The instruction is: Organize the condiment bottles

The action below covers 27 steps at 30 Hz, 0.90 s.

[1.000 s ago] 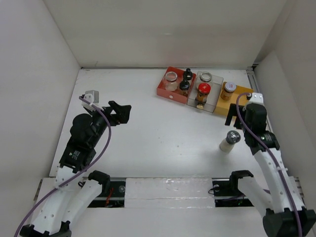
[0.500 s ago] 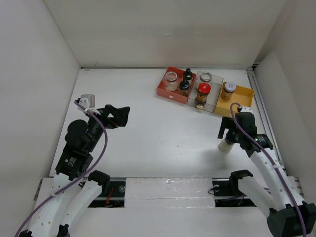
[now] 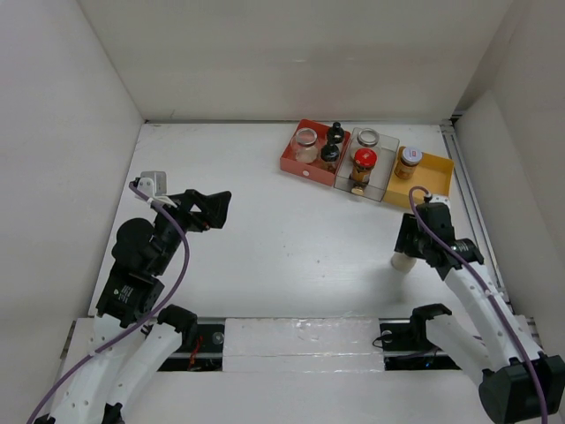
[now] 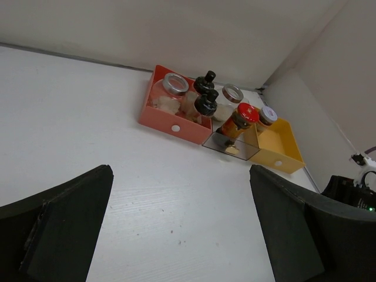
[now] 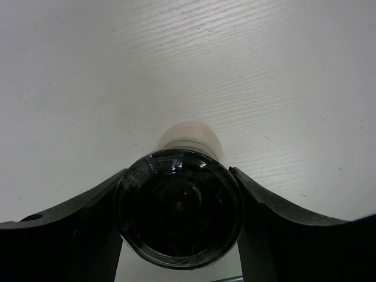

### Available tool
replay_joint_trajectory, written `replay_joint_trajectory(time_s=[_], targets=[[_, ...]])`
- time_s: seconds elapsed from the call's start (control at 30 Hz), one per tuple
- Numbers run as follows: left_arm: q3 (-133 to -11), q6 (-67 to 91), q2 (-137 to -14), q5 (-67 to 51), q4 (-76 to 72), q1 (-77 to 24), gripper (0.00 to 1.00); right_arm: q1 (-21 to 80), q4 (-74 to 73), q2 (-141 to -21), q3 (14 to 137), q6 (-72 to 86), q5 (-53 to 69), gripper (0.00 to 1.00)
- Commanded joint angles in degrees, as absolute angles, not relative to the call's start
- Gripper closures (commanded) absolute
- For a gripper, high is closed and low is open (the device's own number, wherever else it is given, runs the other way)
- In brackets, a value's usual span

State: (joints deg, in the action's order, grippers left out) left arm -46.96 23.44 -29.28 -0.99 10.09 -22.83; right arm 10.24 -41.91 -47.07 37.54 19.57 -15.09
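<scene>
Robot lab booth: bare white walls [image 3: 291,53], white table [image 3: 265,230].

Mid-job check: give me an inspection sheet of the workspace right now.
Surface: white table, no spills seen.
Job's things: six bottles trayed, three in red tray, two in clear tray, one in yellow tray; loose bottle standing on table.
Clutter: nothing seen.
End effectors: left end effector open, empty; right end effector closed on loose bottle's cap.
Cables: purple cable along each arm.
Surroundings: white walls on three sides.
</scene>
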Motion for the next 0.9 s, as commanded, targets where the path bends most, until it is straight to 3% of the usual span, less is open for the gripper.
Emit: replay_joint_trajectory(time_s=[0.0,0.27,0.43,0.63,0.87], targets=[[-49.31,23.38,-28.83,-0.62,8.26,-23.12,0.01,11.33,-35.69,-45.79,42.17,17.08,-18.36,0.68],[-49.31,23.38,-31.28,-1.14,8.26,-23.12,0.01,7.14,-25.06,-59.92,63.53,6.25,-24.08,0.65],[-49.31,23.38,-33.04,-0.62,8.26,-23.12,0.01,-1.22,-18.55,-74.75,73.54,4.22,-17.59,0.65],[-48.78,22.85,-34.89,0.53,8.79,-23.12,0.01,-9.38,-13.71,-85.77,78.57,3.69,-9.07,0.65],[-49.31,22.85,-38.31,1.14,8.79,-23.12,0.01,-11.77,-11.78,-97.72,81.47,4.22,-5.28,0.65]])
